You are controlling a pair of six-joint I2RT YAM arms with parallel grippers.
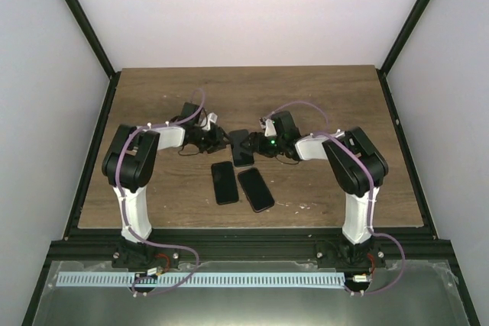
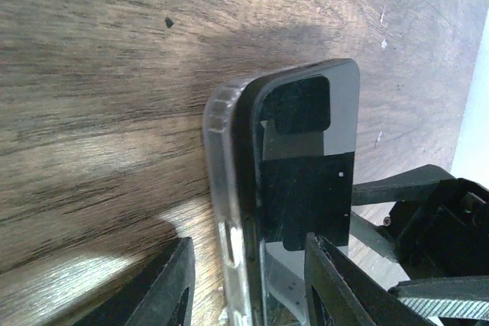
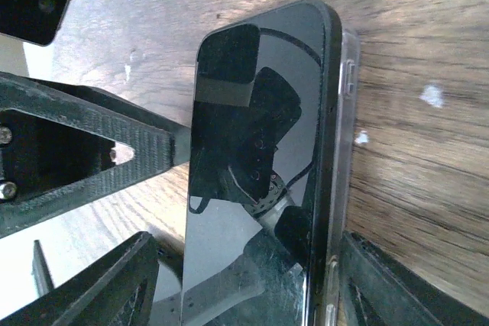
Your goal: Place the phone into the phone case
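Table (image 1: 321, 97), contents. Phone (image 1: 241, 147): mid-table, sitting on top of the phone case (image 2: 219, 158), not yet pressed into it. Left end effector (image 1: 222, 140): just left of the phone. Right end effector (image 1: 257, 143): just right of it, facing the left one. Second phone (image 1: 224, 182) and third phone (image 1: 256, 188): flat on the table, side by side, nearer the arm bases, the second on the left.

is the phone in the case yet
Not yet: the phone's black sides still stand above the rim of the clear case.
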